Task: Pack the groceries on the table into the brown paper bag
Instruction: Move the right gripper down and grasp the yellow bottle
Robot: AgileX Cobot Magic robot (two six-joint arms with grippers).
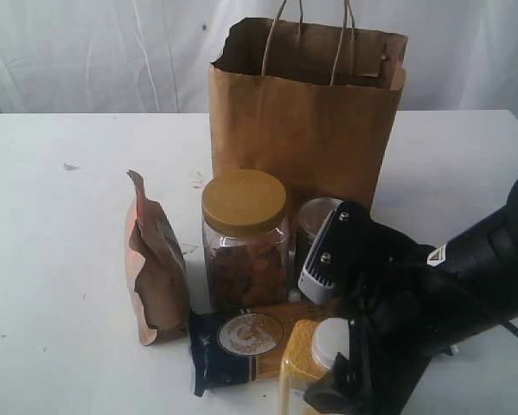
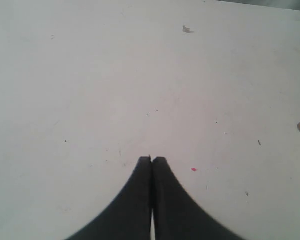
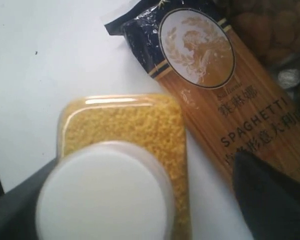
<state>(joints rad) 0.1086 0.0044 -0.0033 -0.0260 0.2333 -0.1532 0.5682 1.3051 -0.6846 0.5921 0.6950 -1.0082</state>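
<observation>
Now the right tool (image 3: 139,195), spread, straddles the white-capped yellow bottle (image 3: 124,125) at near right on the tabletop (image 1: 60,259) (left tool (image 2: 151,161) pressed together); next: pinch, lift into the far brown paper bag (image 1: 306,130)

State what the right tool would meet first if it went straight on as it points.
Probably the white-capped yellow bottle: its cap sits between the spread fingers of the right tool; depth unclear.
</observation>
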